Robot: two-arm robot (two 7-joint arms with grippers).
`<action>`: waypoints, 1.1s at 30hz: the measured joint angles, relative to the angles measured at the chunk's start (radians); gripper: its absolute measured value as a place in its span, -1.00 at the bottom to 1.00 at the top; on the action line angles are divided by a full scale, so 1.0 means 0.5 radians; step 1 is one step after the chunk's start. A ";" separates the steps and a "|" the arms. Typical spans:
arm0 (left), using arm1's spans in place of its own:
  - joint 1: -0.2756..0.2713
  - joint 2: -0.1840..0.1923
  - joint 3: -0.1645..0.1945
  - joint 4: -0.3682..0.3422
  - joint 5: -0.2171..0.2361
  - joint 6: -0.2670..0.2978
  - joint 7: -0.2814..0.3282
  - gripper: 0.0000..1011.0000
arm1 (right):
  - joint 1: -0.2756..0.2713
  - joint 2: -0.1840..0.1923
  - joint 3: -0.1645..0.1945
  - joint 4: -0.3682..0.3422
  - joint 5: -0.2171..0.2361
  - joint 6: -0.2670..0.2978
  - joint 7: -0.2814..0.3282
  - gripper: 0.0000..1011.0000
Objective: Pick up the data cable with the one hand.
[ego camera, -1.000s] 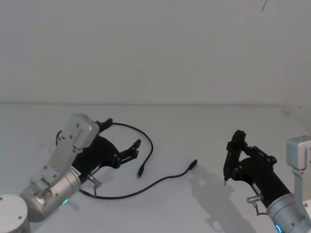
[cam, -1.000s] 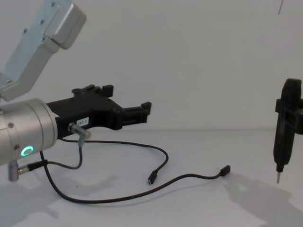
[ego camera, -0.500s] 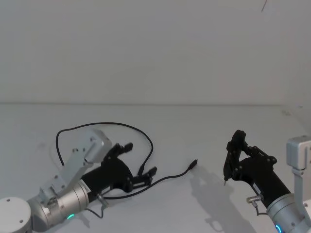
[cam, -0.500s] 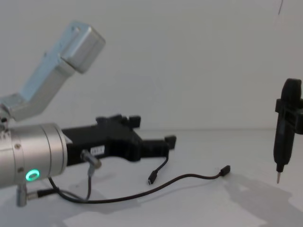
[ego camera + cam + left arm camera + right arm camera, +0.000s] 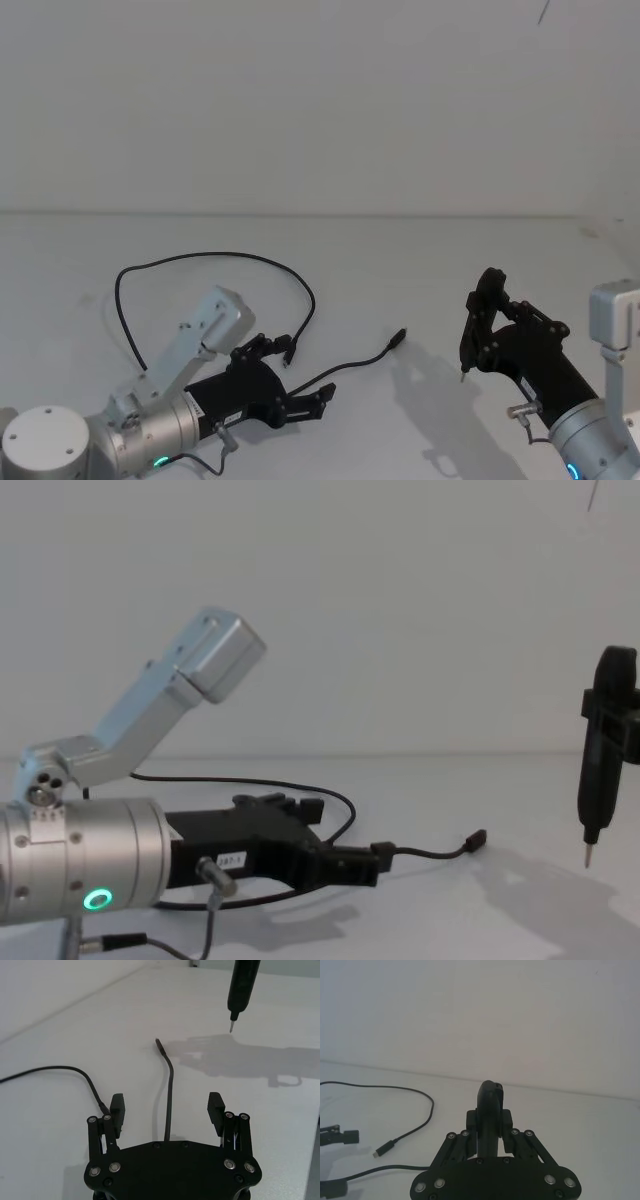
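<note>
**Data cable** [image 5: 230, 256]: long, thin, black. Lies on the white worktop [image 5: 420, 255] in a wide loop at the robot's left. One small plug [image 5: 290, 351] rests just beside the left claw; the other plug [image 5: 399, 337] lies farther right, toward the middle of the worktop. In the left wrist view a straight stretch of the cable runs out between the two fingers.

**Left claw** [image 5: 167, 1109]: black, two fingers, white number label [image 5: 231, 860] on its side. Joined to a thick silver cylinder [image 5: 70, 875] with a green ring light [image 5: 97, 898]. Set low over the worktop at the robot's left front, pointing toward the middle. Fingers spread wide apart, one on each side of the cable; contact with the cable cannot be told.

**Right claw** [image 5: 489, 1125]: at the robot's right, raised above the worktop, well apart from the cable. Fingers clamped on a slim black tool [image 5: 600, 760], held upright, its thin pale tip [image 5: 587, 858] pointing down and clear of the worktop.
</note>
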State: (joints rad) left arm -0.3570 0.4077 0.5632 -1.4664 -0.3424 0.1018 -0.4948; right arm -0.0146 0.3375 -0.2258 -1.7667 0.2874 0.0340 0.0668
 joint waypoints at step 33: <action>-0.286 -0.270 0.139 0.488 -0.001 0.058 -0.113 0.88 | 0.000 0.000 0.000 0.000 0.000 0.000 0.000 -0.45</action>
State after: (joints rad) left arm -0.5002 0.2729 0.6327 -1.2224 -0.3428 0.1306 -0.5514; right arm -0.0146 0.3374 -0.2259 -1.7668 0.2874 0.0340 0.0668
